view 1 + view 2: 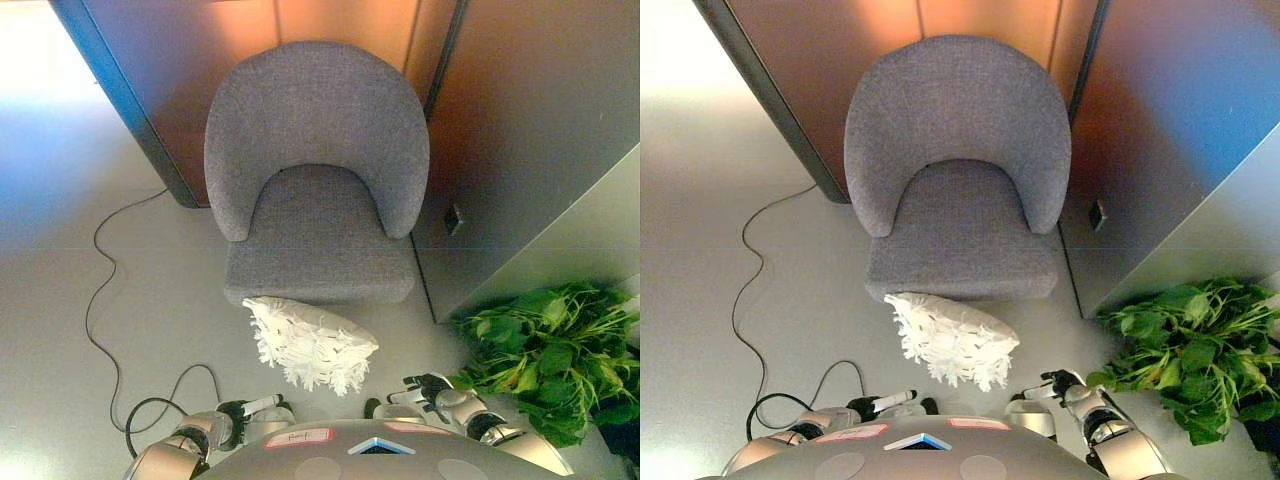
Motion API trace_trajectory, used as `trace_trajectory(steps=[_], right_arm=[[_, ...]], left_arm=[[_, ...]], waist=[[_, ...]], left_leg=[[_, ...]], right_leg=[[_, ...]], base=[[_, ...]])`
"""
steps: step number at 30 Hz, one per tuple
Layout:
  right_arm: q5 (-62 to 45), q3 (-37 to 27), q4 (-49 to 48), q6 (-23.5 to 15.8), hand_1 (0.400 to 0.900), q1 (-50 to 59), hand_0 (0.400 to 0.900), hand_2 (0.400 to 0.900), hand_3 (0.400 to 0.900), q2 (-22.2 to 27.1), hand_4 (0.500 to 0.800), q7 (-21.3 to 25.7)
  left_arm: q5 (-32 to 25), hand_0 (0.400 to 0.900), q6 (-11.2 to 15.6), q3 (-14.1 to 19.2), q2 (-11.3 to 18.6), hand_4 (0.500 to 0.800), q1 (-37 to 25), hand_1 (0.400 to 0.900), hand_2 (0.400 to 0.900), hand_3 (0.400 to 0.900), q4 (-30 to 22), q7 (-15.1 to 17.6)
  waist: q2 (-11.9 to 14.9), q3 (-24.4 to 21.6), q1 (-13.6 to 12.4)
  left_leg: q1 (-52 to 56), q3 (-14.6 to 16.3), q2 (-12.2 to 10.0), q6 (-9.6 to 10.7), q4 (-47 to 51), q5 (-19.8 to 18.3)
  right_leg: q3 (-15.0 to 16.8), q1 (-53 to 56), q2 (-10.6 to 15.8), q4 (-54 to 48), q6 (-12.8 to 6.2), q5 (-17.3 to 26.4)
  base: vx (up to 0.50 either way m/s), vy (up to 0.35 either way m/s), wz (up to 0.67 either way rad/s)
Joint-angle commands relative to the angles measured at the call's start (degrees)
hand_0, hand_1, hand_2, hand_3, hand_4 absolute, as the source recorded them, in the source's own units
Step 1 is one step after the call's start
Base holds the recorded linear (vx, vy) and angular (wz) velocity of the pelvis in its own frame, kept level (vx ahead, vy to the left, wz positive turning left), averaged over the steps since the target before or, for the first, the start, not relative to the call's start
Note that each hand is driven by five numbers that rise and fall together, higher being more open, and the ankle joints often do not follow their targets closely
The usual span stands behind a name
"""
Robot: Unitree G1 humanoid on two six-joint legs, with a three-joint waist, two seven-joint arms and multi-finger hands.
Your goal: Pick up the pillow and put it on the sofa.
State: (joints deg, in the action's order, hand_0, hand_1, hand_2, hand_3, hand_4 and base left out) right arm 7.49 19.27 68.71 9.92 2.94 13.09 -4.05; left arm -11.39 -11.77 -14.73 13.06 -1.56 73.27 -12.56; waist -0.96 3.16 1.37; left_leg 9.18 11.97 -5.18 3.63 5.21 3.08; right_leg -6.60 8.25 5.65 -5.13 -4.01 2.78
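Observation:
A white pillow point(312, 345) with a shaggy fringed cover lies on the floor, touching the front edge of a grey upholstered armchair point(316, 215) with a rounded back. The chair seat is empty. My left hand point(252, 408) is low at the bottom left, below and left of the pillow, with relaxed fingers and holding nothing. My right hand point(427, 390) is at the bottom right, to the right of the pillow's lower corner, open and empty. Neither hand touches the pillow.
A leafy green plant point(552, 358) stands on the floor at the right, close to my right hand. Brown wall panels point(180, 60) stand behind the chair, and a brown wall with a socket point(454, 218) is on its right.

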Motion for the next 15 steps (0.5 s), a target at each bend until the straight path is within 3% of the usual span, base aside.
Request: trace_trajectory(steps=[1,8,15], right_arm=[[2.32,2.35,4.75,0.88,0.900,4.30,0.900,0.900,0.900,-0.43,0.800,-0.01],[3.74,2.24,4.82,0.15,0.900,4.19,0.900,0.900,0.900,-0.37,0.800,1.37],[11.71,4.38,3.37,-1.96,0.900,5.05,0.900,0.900,0.900,0.51,0.800,4.95]], left_arm=[[0.39,0.900,-0.24,-0.87,-2.22,0.800,-4.57,0.900,0.900,0.900,2.03,-1.87],[0.14,0.900,-0.18,-0.93,-2.38,0.800,-4.43,0.900,0.900,0.900,1.91,-1.92],[-0.01,0.900,-0.09,-0.99,-2.04,0.800,-4.43,0.900,0.900,0.900,1.49,-1.67]], waist=[[1.58,3.13,0.60],[1.55,3.06,0.55],[1.46,3.93,-0.08]], left_leg=[[1.33,-4.21,1.13,-1.34,-0.21,-6.90],[1.26,-4.23,1.14,-1.31,-0.21,-6.88],[0.59,-4.58,1.29,-1.36,-0.21,-6.64]], right_leg=[[-1.89,1.16,1.76,1.45,-3.64,-3.40],[-1.92,1.13,1.77,1.40,-3.68,-3.36],[-2.38,0.62,1.96,1.72,-3.69,-3.35]], base=[[0.00,0.000,0.00],[0.00,0.000,0.00],[0.01,-0.024,0.06]])
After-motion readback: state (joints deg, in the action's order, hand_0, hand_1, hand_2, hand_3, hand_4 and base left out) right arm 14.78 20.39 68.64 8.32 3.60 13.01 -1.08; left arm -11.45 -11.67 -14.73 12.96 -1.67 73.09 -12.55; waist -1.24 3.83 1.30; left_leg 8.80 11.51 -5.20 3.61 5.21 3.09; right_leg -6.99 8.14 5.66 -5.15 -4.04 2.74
